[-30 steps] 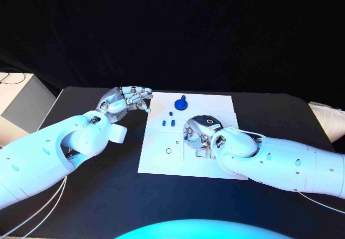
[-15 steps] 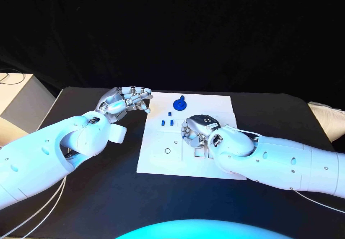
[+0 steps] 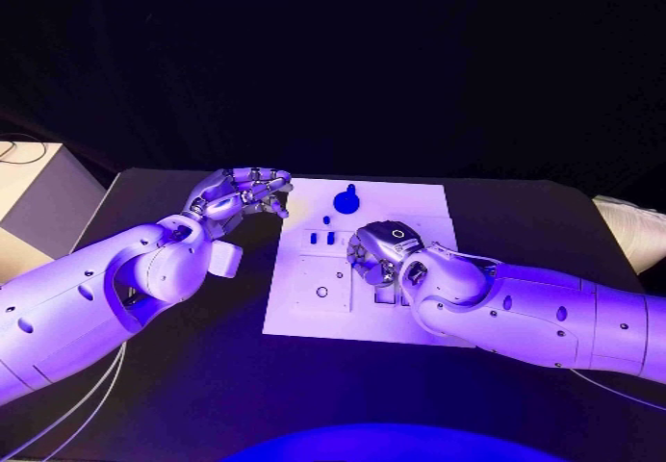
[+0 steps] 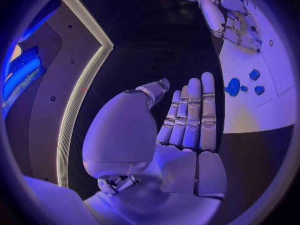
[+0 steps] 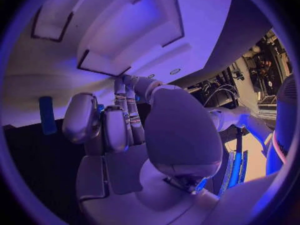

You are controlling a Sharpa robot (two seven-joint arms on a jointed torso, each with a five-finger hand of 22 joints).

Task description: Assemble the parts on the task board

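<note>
Though mostly bare, white task board (image 3: 313,318) with small blue parts (image 3: 347,201)

White arm (image 3: 97,289), silver robot hand (image 3: 239,195), trailing cables (image 3: 84,404).

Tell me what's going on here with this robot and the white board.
A two-armed robot is working at a white task board on a black table. Its right hand is down over the middle of the board, fingers curled; whether it holds a part cannot be told. Its left hand hovers at the board's left edge, holding nothing. A larger round blue part and a few small blue parts sit on the board's far half, beyond the right hand.
</note>
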